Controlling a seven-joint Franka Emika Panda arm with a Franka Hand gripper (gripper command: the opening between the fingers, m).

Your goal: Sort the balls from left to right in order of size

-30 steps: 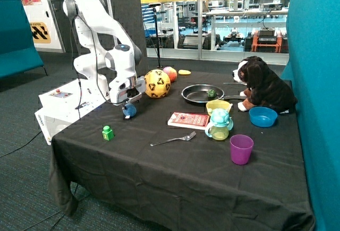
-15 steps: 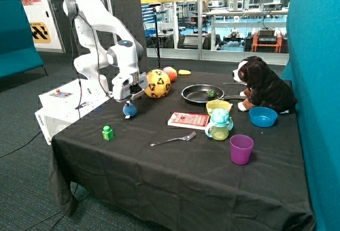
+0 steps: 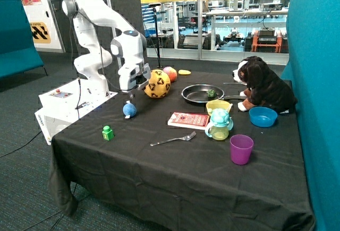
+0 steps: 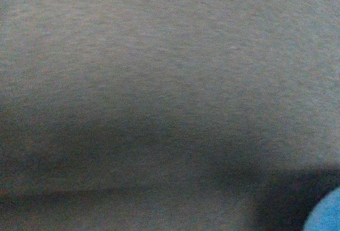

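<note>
Black cloth covers the table [image 3: 175, 178] we work at, with a glass-walled lab behind it. We count three balls. Taking the large yellow football with black markings [image 3: 157, 83] as our landmark, the small blue ball [image 3: 129, 110] sits on the cloth just in front of it toward the near edge, and the mid-sized pink-orange-yellow ball [image 3: 170, 74] sits just behind it, close or touching. Our gripper [image 3: 131, 89] hangs above the blue ball, clear of it and beside the football; we cannot tell how its jaws stand. In the wrist view only a sliver of the blue ball [image 4: 325, 214] shows against the cloth.

We judge all three balls light and ready to roll. The blue one looks small enough to pinch across its middle; the football seems too wide for that and may need nudging.

Farther from the football we count one green block [image 3: 108, 133], one fork [image 3: 173, 139], one red book [image 3: 189, 119], one dark frying pan [image 3: 202, 94], one purple cup [image 3: 241, 149], one blue bowl [image 3: 263, 116] and one plush dog [image 3: 263, 85].
</note>
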